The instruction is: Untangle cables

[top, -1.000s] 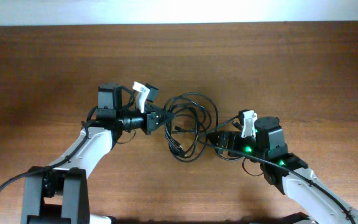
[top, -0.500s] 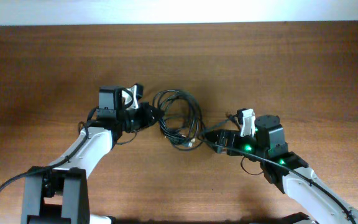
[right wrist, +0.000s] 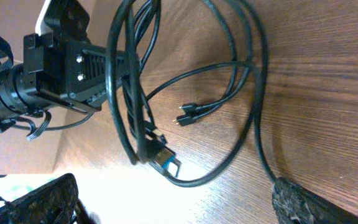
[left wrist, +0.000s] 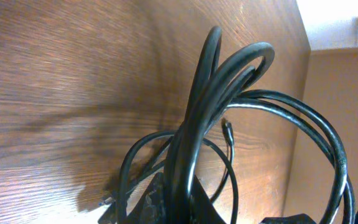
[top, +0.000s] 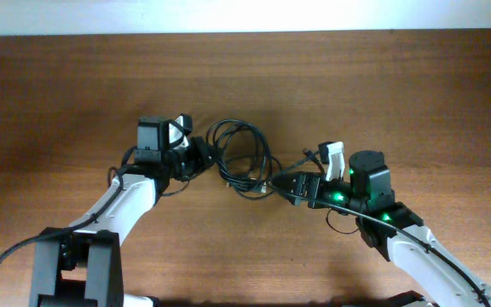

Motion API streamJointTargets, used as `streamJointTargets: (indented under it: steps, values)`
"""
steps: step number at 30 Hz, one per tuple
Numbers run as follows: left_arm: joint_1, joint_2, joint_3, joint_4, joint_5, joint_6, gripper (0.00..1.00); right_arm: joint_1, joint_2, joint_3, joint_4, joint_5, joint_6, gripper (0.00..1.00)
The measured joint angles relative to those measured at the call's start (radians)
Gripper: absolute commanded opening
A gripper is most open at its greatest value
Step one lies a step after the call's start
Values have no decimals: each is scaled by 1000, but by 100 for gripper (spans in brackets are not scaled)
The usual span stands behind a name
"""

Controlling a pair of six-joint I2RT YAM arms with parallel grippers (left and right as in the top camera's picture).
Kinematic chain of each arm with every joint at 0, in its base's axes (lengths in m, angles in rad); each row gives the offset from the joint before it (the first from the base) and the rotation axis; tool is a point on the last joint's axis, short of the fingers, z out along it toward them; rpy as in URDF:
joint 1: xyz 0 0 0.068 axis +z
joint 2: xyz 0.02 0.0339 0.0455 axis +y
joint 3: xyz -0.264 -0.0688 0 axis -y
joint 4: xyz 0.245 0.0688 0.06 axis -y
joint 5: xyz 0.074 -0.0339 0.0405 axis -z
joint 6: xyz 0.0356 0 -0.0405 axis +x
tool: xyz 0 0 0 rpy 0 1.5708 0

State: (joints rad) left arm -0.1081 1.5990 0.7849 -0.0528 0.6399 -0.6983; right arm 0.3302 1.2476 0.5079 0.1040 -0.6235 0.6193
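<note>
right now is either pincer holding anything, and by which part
The left pincer is shut on the black cables, clamping several strands bunched together at its side of the loops. The right pincer is open and grips nothing.

One tangle of cables [top: 244, 159] (strands uncountable), two hands [top: 203, 157] [top: 281, 182].

Tangle of cables [left wrist: 188, 137] between left pincer [top: 205, 156] and right pincer [top: 277, 181]; open table [top: 382, 85] elsewhere.

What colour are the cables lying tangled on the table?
The cables are black. The left wrist view shows this best.
</note>
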Motion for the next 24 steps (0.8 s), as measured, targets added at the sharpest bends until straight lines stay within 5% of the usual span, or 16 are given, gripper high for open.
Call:
streamJointTargets:
  steps: [8, 24]
  values:
    - [-105, 0, 0, 50, -32, -3, 0, 2, 0, 3, -37, 14, 9, 99]
    - [-113, 0, 0, 84, -46, -3, 0, 4, 0, 6, -229, 265, 0, 99]
